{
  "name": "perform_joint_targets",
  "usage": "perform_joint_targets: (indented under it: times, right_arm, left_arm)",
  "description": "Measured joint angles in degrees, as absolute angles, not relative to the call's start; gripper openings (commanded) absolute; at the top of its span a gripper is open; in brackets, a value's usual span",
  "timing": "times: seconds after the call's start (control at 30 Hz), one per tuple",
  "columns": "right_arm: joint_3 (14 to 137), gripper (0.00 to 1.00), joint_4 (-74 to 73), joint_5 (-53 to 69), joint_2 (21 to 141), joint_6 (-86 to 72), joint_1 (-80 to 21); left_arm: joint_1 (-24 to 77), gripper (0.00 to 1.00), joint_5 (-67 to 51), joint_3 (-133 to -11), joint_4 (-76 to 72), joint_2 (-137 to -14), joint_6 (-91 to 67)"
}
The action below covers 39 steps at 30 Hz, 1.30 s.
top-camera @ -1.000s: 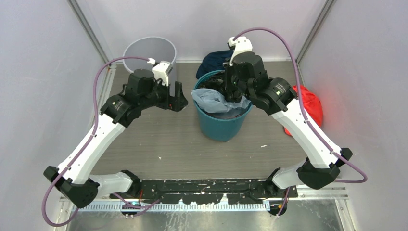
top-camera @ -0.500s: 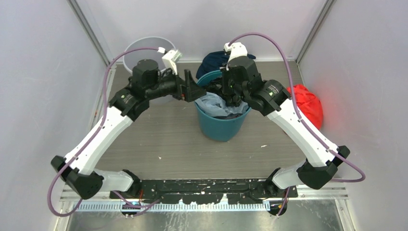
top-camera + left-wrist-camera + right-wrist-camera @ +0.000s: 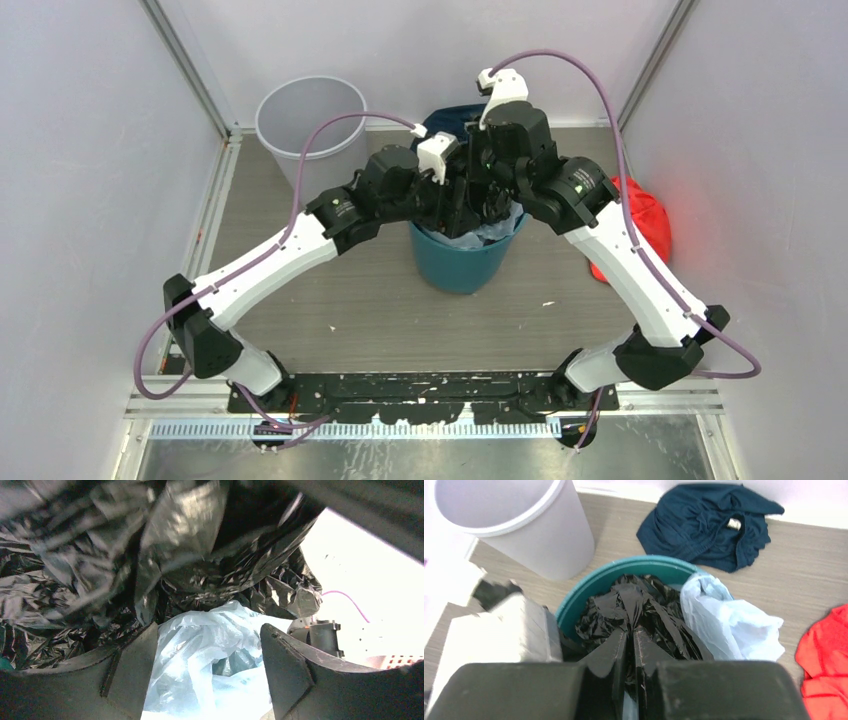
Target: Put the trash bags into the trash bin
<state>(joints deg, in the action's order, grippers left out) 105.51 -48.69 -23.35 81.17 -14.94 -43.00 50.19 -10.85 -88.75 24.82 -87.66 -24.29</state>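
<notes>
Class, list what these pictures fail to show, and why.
Top view: most contents of the teal bin, under the left arm and right arm.
Left wrist view: outline of the black bag, cut off by edges, blurred above.
Right wrist view: bin's bottom, buried under that bag and the pale blue bag.

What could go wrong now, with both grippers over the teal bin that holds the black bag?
1. The right gripper pinches only a thin fold of the black trash bag; it might slip or tear when lifted.
2. The open left gripper faces the pale blue bag, so it may grab that instead.
3. Pulling the bag out could tip the teal bin.
</notes>
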Motion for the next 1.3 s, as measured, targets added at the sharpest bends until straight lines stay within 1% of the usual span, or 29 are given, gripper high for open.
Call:
perform_joint_targets:
  times: [0.3,0.53,0.77,1.3]
  right_arm:
    - [113.7,0.14,-49.1,-23.4,85.9,-15.4,-43.0]
    - [120.9,0.14,-49.1,-23.5,90.3,-15.6,-43.0]
    - [129.0,0.14,-49.5,-25.0,91.2,-15.3,-42.9]
    - [132.1,0.14,-49.3,-26.5,90.2,-15.1,-42.9]
  left_arm:
    - [53.0,0.75,-0.2,-85.6,25.7,-86.0,-22.5]
    - [53.3,0.75,4.3,-83.5,26.1,-83.5,-21.3]
    - [53.4,0.75,8.0,-80.7,26.1,-81.0,-20.5]
    - [53.4,0.76,13.1,-80.4,27.5,-80.9,-20.1]
